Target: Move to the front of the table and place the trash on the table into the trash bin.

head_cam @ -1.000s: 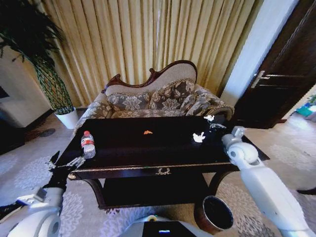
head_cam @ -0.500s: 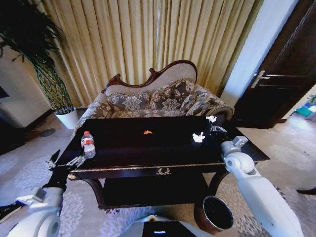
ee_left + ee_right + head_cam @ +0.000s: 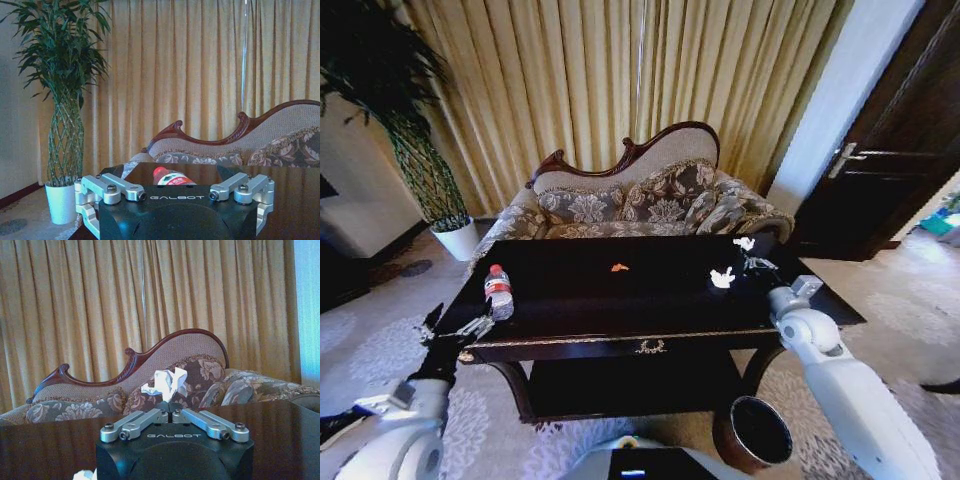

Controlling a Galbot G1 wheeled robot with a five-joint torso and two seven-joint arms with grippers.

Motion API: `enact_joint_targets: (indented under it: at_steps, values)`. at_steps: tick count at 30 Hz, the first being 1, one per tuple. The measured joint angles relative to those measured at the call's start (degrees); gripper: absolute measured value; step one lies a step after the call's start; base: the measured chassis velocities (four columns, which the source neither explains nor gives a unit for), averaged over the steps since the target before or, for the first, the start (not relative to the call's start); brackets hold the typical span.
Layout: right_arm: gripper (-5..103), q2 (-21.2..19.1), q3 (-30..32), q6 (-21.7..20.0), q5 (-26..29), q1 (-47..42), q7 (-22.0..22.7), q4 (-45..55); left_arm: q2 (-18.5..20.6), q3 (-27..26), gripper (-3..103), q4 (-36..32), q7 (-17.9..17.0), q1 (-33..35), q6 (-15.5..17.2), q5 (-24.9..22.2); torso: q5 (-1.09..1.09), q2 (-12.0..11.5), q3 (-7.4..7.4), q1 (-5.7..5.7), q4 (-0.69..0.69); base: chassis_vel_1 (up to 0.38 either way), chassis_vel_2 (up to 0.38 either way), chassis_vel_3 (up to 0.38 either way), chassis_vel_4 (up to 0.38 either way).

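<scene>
Dark glossy table [image 3: 620, 300] ahead; trash bin [image 3: 752, 432] nearest, on the floor at its right leg. Right gripper [image 3: 752, 252] over the far-right tabletop, jaws clamped on a white paper wad [image 3: 165, 384]; a second wad [image 3: 722, 278] just beside. Left gripper [image 3: 455, 328] idle, jaws apart.

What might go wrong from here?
The right tool seems shut on just the edge of a paper wad, so it may slip out. The trash bin sits low on the floor beside the table, so the drop could miss. The left tool hangs near a water bottle and might knock it.
</scene>
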Motion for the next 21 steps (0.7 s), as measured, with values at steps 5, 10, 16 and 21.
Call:
enact_joint_targets:
  at_steps: [5, 10, 16, 21]
  values:
    - [0, -0.26, 0.02, -0.18, 0.00, 0.13, 0.09, -0.04, 0.00, 0.01, 100, 0.01, 0.03, 0.01, 0.05, 0.05, 0.00, 0.00, 0.00, 0.00, 0.01, 0.054, -0.064, -0.055, 0.089]
    - [0, -0.39, 0.02, -0.23, 0.01, 0.24, 0.12, -0.05, -0.09, 0.05, 100, -0.04, 0.06, 0.08, 0.07, 0.09, 0.00, 0.00, 0.00, 0.00, 0.00, 0.101, -0.106, -0.120, 0.108]
    - [0, -0.32, -0.06, -0.26, 0.03, 0.21, 0.15, -0.02, -0.12, 0.02, 100, -0.07, 0.11, 0.16, 0.07, 0.12, 0.00, 0.00, 0.00, -0.01, 0.00, 0.135, -0.139, -0.132, 0.128]
    - [0, -0.30, -0.07, -0.38, 0.03, 0.08, 0.17, 0.09, -0.12, 0.04, 100, -0.08, 0.20, 0.16, 0.07, 0.12, 0.00, 0.00, 0.00, -0.01, 0.00, 0.111, -0.113, -0.122, 0.122]
